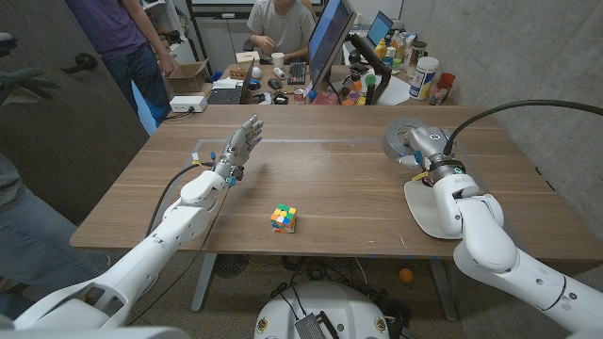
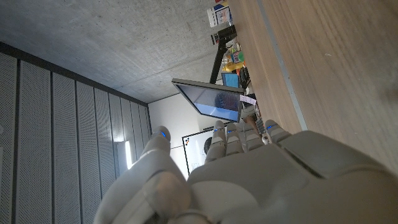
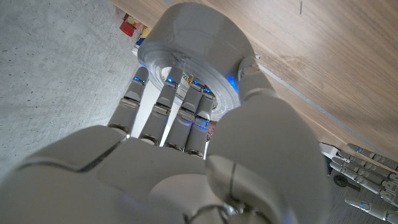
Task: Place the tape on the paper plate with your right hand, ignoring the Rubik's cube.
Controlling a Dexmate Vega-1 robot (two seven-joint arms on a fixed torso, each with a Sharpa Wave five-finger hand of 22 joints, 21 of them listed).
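Observation:
The grey roll of tape [image 1: 398, 137] is at the far right of the wooden table. My right hand [image 1: 431, 151] is on it. In the right wrist view my right hand [image 3: 186, 162] has its fingers reaching into the hole of the tape [image 3: 186, 31], with the thumb pressed on the outer wall. The white paper plate [image 1: 421, 215] lies nearer the front edge, partly under my right forearm. The Rubik's cube [image 1: 284, 218] sits at the front middle. My left hand [image 1: 240, 143] stands open at the left centre, fingers spread, holding nothing.
A desk with a monitor [image 1: 329, 38], bottles and cans stands behind the table's far edge. People sit and stand behind it and at the left. A thin line of tape [image 1: 311, 141] runs across the tabletop.

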